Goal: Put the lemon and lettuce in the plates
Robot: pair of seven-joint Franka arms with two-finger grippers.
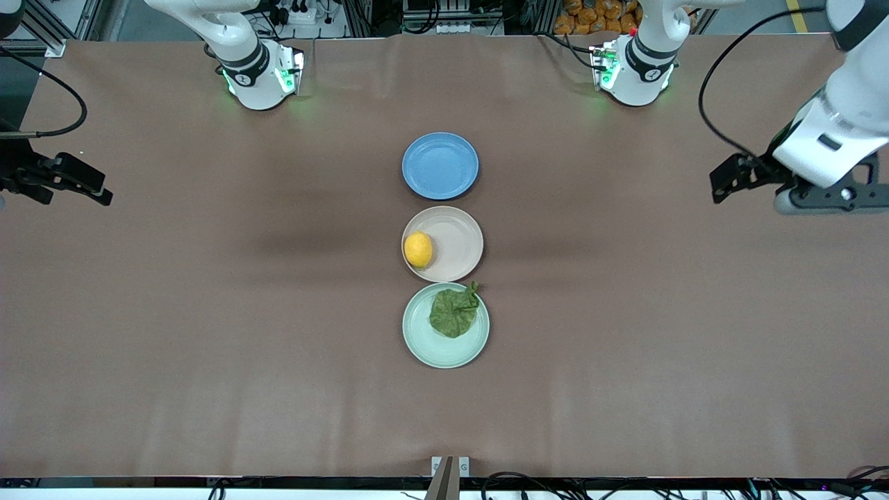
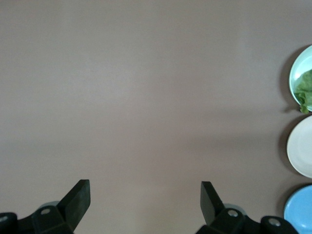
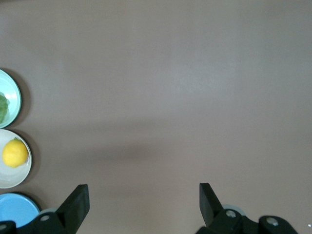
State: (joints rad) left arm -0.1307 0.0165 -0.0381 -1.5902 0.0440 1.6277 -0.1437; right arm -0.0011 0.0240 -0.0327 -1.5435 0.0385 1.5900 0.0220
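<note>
Brown table [image 1: 208, 347] with three plates in a row mid-table: blue plate [image 1: 440, 166] farthest, lemon [image 1: 418, 249] in beige plate [image 1: 458, 236], lettuce [image 1: 453, 312] in green plate [image 1: 430, 344] nearest; left gripper [image 2: 145, 195] and right gripper [image 3: 144, 197] wide open, empty, moving over bare table ends.

Matt brown table [image 1: 208, 312] — smooth plates [image 1: 458, 236], wrinkly lettuce [image 1: 453, 313].

No readable text, label, brand, number or sign is to be found on the plates, the fruit, the leaf, the arms or the worktop in any of the three views.
</note>
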